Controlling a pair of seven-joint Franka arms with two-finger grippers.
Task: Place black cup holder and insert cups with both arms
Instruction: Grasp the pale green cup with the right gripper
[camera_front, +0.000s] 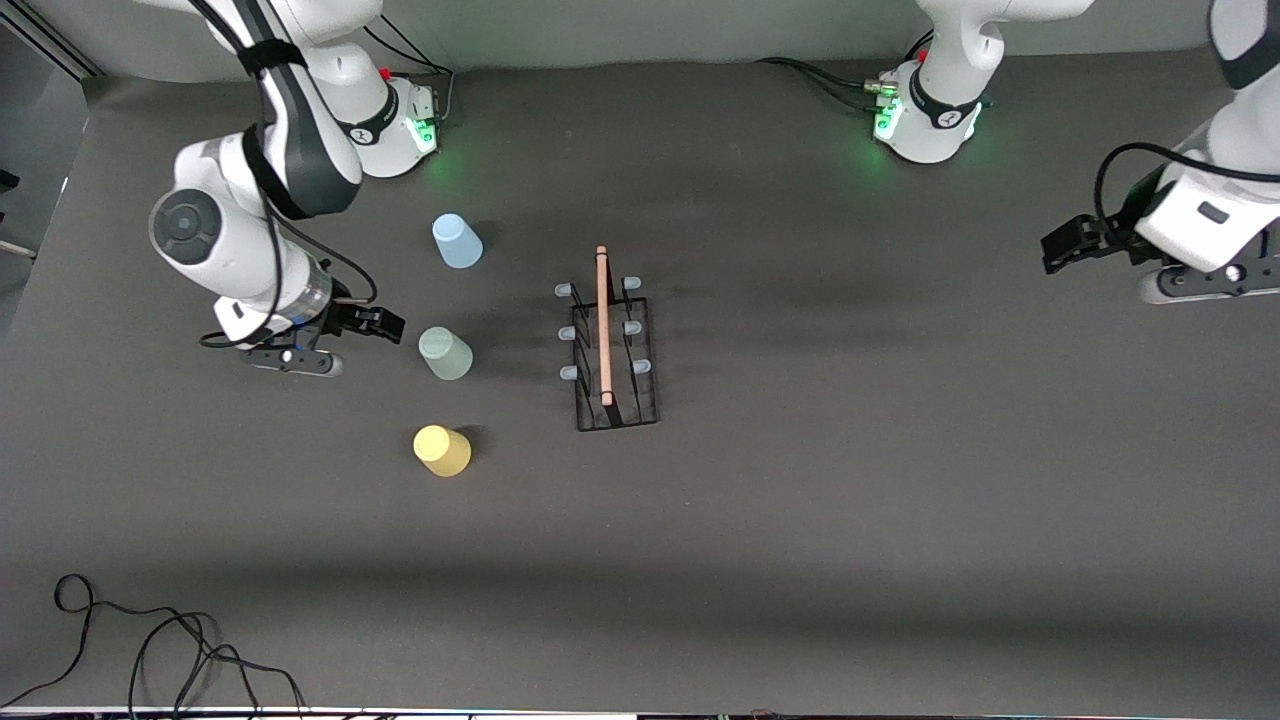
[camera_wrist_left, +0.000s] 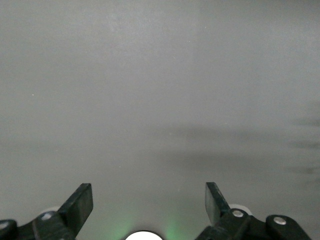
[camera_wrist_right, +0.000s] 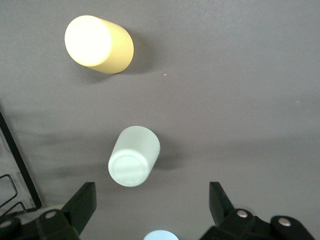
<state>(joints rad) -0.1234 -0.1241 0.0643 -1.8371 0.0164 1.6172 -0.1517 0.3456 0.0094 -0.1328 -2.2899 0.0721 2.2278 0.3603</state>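
Note:
The black cup holder (camera_front: 617, 426) stands mid-table, its wooden handle (camera_front: 603, 325) on top and pale-tipped prongs at both sides. Toward the right arm's end of the table stand three upturned cups in a row: light blue (camera_front: 457, 241), pale green (camera_front: 445, 353), yellow (camera_front: 442, 450). My right gripper (camera_front: 385, 323) is open and empty over the table beside the pale green cup. The right wrist view shows the green cup (camera_wrist_right: 134, 156) just ahead of the gripper (camera_wrist_right: 150, 200), plus the yellow cup (camera_wrist_right: 99, 44) and the blue cup (camera_wrist_right: 161, 235). My left gripper (camera_front: 1060, 245) waits open over bare table (camera_wrist_left: 149, 197).
Both arm bases (camera_front: 400, 115) (camera_front: 925, 115) glow green along the table's edge farthest from the front camera. A loose black cable (camera_front: 150, 640) lies near the table's nearest edge, toward the right arm's end. A corner of the holder (camera_wrist_right: 17, 160) shows in the right wrist view.

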